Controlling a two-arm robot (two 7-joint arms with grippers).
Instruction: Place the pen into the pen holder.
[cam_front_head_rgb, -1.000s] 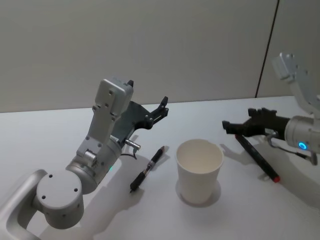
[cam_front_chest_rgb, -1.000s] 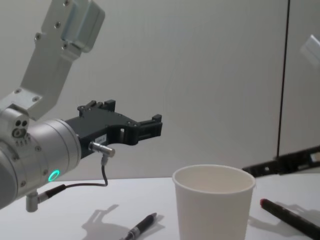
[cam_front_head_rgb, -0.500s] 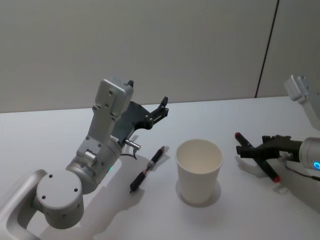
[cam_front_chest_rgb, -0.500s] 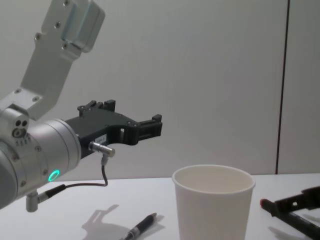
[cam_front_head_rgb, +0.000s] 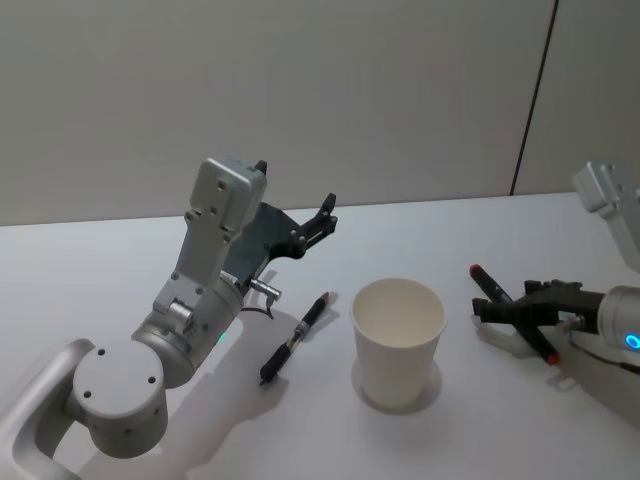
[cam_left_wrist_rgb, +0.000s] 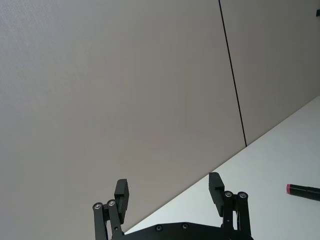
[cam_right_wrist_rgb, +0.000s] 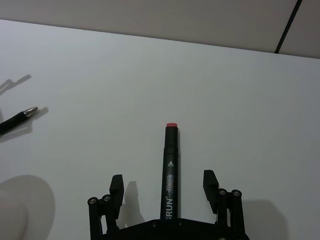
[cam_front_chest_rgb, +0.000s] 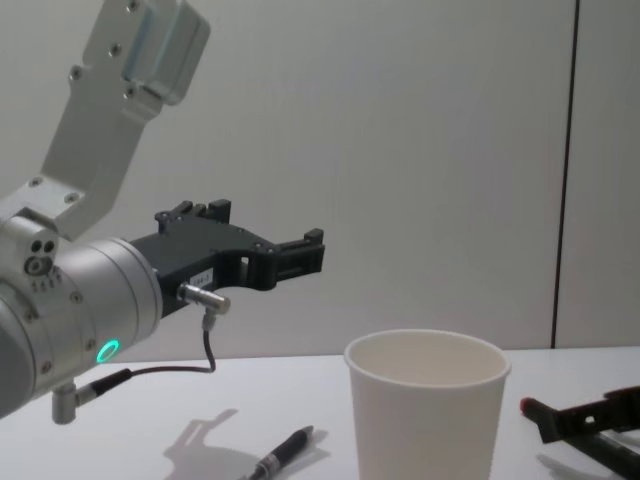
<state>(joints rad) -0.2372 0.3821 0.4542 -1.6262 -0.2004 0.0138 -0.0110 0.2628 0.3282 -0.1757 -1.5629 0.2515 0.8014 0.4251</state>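
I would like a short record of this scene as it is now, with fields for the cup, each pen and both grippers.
pen holder: white paper cup, upright on the table, nothing seen inside
black pen: lies on the table, to the cup's left, apart from it
right gripper: low at the table, right of the cup, jaws open
red-capped marker: lies on the table between those jaws, not gripped
left gripper: raised above the table, jaws open, holding nothing
task state: no pen in the cup yet
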